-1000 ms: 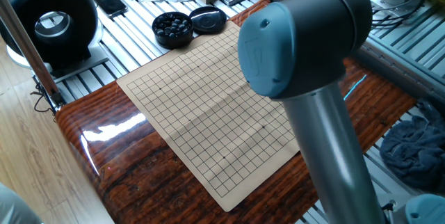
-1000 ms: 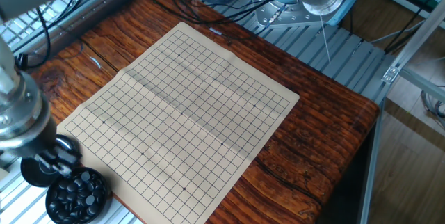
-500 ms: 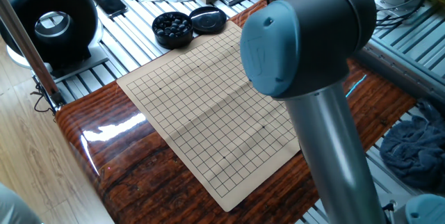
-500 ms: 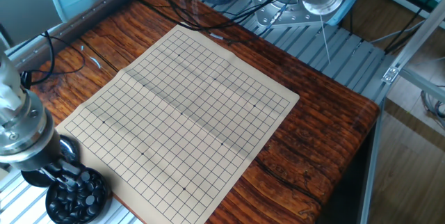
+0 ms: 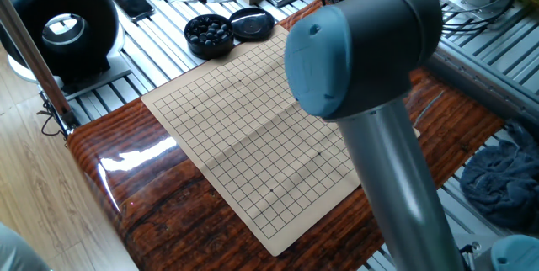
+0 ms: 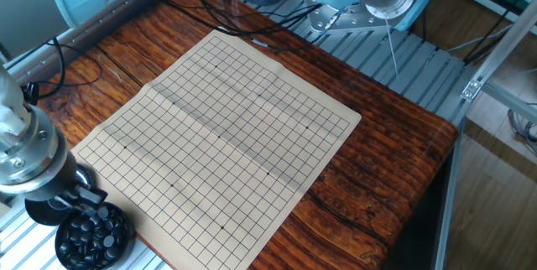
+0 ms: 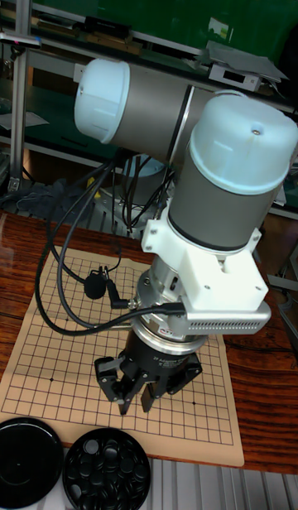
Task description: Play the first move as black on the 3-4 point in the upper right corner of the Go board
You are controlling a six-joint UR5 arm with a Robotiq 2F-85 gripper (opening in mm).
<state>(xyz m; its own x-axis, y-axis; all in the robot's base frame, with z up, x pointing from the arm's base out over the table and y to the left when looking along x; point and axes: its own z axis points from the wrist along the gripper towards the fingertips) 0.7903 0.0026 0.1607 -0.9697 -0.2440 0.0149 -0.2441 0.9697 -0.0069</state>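
The Go board (image 6: 220, 136) lies flat on the shiny wooden table (image 6: 382, 178), and I see no stone on its lines; the black stones (image 7: 105, 471) all sit in a round black bowl (image 5: 209, 35) just off one edge of the board; a black lid (image 5: 252, 23) lies touching the bowl on 1 side; the gripper (image 7: 132, 396) hangs well above the bowl; its dark fingers (image 7: 122, 392) point down and sit close together, but I cannot tell if they are pinched tight or holding a stone; the big grey arm (image 5: 370, 94) leans over the far side of the board and hides part of it; thick black cables (image 7: 70, 270) loop down from the arm over the board; a blue cloth (image 5: 501, 178) is bunched up past the table.
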